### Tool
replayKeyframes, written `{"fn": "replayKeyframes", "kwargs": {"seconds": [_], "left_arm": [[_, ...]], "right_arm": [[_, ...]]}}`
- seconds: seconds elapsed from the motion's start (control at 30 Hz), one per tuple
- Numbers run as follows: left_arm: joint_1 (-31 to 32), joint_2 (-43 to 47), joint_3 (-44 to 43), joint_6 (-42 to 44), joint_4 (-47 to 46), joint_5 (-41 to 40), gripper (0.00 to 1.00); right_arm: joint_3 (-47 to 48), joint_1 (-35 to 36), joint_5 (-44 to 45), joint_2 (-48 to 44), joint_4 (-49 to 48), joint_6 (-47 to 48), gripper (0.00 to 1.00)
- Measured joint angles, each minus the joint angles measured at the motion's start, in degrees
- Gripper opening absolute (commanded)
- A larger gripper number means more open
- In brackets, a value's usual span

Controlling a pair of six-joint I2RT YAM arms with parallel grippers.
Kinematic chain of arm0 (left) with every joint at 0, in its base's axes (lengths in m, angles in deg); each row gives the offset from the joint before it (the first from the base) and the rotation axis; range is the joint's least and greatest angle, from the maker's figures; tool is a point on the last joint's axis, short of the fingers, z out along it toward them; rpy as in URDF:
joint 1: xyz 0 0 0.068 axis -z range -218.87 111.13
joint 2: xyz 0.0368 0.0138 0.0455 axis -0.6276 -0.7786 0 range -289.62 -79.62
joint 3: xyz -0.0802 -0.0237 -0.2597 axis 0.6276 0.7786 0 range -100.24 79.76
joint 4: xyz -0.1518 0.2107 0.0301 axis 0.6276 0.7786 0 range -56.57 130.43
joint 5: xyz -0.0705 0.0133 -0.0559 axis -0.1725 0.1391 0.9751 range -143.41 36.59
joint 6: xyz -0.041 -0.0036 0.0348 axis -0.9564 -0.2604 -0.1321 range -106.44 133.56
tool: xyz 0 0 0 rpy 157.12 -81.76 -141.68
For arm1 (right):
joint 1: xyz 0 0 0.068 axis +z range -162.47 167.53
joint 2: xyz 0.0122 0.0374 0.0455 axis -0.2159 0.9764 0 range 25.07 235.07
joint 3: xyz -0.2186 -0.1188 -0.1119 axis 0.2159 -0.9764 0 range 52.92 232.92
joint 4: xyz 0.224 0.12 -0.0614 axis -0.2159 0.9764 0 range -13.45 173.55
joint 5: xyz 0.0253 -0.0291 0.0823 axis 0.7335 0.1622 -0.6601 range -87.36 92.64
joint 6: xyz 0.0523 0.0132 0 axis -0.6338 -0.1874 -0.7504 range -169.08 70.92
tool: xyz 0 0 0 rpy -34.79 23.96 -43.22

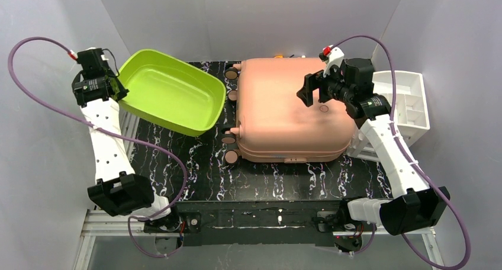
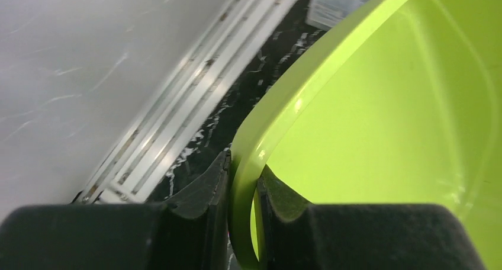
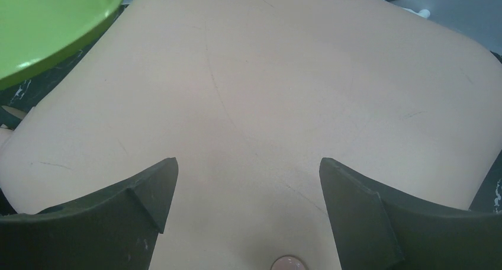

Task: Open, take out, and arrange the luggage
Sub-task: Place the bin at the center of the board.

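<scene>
Luggage [image 1: 284,113] seemingly closed, contents hidden; green tray [image 1: 171,95] beside.

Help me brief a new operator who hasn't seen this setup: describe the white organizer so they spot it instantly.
Find the big salmon-pink suitcase lying flat in the middle. Just off its right side, partly behind the right arm, sits the white organizer. It alone is a white box split into compartments, unlike the undivided lime-green tray on the left.

A lime-green tray [image 1: 171,92] is held above the left of the black marbled table [image 1: 266,181], a white organizer [image 1: 408,83] at its right.
</scene>
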Motion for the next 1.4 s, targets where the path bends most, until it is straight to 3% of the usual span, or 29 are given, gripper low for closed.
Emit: {"fn": "replayKeyframes", "kwargs": {"seconds": [0.17, 0.63, 0.8, 1.1, 1.4], "left_arm": [[-3.1, 3.3, 4.5, 1.2, -1.9, -2.0, 0.00], [-4.6, 11.7, 22.4, 10.3, -9.5, -6.9, 0.00], [-4.9, 10.0, 20.4, 16.6, -11.9, 0.9, 0.00], [-4.9, -4.6, 9.1, 36.6, -7.4, 23.4, 0.00], [-4.9, -12.8, 7.4, 54.0, -3.8, 26.8, 0.00]], "right_arm": [[-0.5, 0.0, 1.1, -0.1, 0.5, 0.4, 0.98], [-1.3, 0.0, 2.3, -2.2, 0.7, 1.2, 0.98], [-1.5, 0.0, 2.3, -2.1, 0.8, 1.2, 0.98], [-1.5, 0.0, 2.3, -2.2, 0.9, 1.4, 0.98], [-2.1, 0.0, 2.2, -2.3, 0.8, 1.4, 0.98]]}}
